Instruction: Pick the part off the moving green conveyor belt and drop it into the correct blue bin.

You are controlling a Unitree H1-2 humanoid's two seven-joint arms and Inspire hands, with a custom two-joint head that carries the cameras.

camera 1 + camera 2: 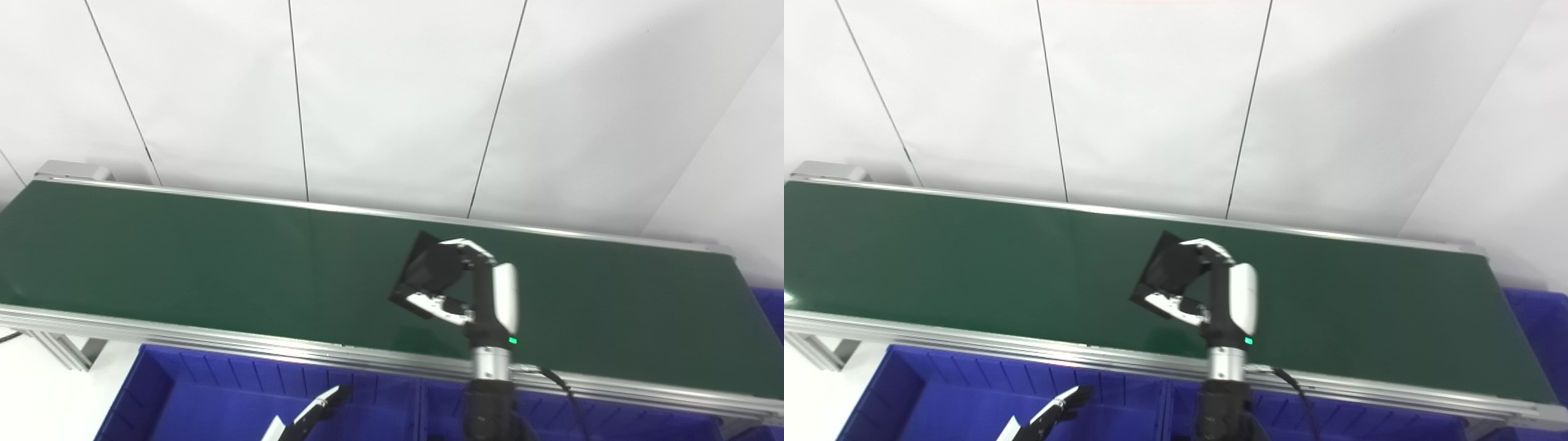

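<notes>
A flat black square part [427, 271] sits tilted over the green conveyor belt [184, 251], right of its middle. My right hand [474, 288] reaches over the belt and is shut on the part, fingers on its far edge and thumb on its near edge; it also shows in the right eye view [1213, 288]. My left hand [312, 416] is low at the bottom edge over a blue bin [202, 392], fingers extended and holding nothing.
Blue bins lie in a row below the belt's near rail [245, 346]; a second bin [612, 419] is under my right arm, and another [772, 306] is at the belt's right end. A white panel wall stands behind.
</notes>
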